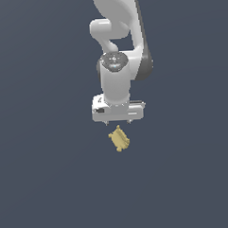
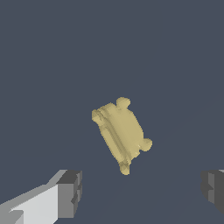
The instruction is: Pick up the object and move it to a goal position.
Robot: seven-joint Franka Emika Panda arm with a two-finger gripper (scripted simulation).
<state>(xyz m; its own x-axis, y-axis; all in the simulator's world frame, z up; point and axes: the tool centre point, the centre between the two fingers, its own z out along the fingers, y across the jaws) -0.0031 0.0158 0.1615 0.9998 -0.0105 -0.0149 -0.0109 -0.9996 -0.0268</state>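
One small tan-yellow object [image 1: 119, 139] is all the task concerns, and it lies untouched on the flat dark grey surface, just below the claw [image 1: 118, 121] in the exterior view. The wrist view shows the object [image 2: 121, 133] as a lumpy, matte piece with knobby bumps round its edge, its long side running diagonally across the gap between the two fingertips [image 2: 70, 192]. Those fingertips stand spread wide, one on each side, well apart from the object, with nothing between them, so the claw is released and empty.

My reading is that the task is in its early part. The white arm [image 1: 118, 78] hangs with the claw pointing straight down, so the approach looks about finished, though whether the claw is centred exactly over the object cannot be told. Everything after that is left: the descent around the object, the closing, the lift, and the carry to the goal position. No goal marker appears in either view, so where it must go cannot be told.
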